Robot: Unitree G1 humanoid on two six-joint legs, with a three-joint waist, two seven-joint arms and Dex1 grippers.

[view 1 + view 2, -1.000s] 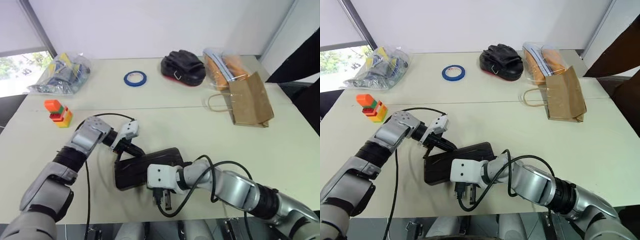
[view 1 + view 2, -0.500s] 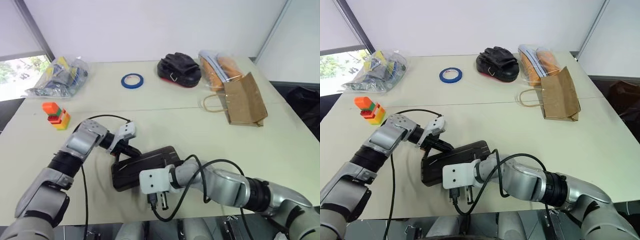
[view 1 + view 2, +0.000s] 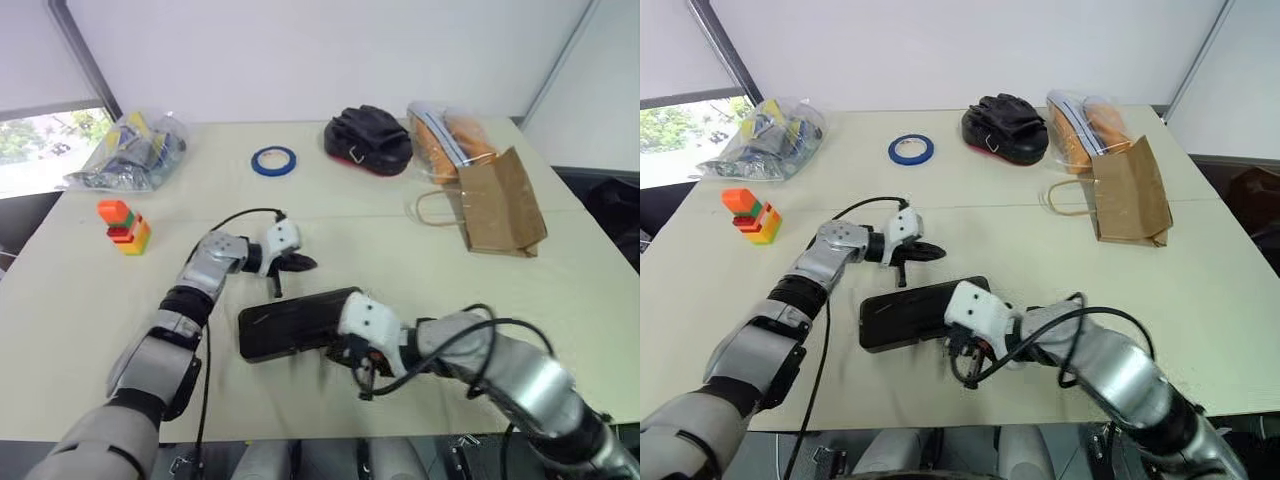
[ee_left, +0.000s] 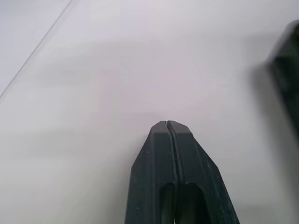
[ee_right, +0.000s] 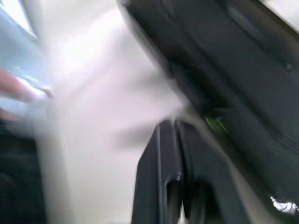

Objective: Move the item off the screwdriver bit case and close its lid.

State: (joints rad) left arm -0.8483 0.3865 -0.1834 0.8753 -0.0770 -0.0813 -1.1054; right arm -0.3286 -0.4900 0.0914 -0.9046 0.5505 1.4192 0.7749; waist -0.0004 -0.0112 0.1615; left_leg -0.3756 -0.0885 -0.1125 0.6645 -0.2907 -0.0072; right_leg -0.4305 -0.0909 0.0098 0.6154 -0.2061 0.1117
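The screwdriver bit case (image 3: 290,322) lies flat on the table near the front, dark and glossy, with its lid (image 3: 915,308) down flat on it. The item, a brown paper bag (image 3: 505,205) with a looped handle, lies on the table at the far right, well apart from the case. My left gripper (image 3: 305,264) is shut and empty, just beyond the case's far edge and pointing right; its fingertips (image 4: 167,127) are pressed together over bare table. My right gripper (image 3: 362,372) is shut and empty by the case's front right corner, with the case (image 5: 243,70) close beside it.
A black glove pile (image 3: 365,135) and a blue tape roll (image 3: 273,159) sit at the back. A clear bag with orange contents (image 3: 445,135) lies behind the paper bag. Another clear plastic bag (image 3: 125,150) and a coloured block stack (image 3: 125,225) are at the left.
My left gripper has left the case's far left corner and reached forward and right, beyond the case. My right gripper has lifted from beside the case's front edge and turned towards the case's right end.
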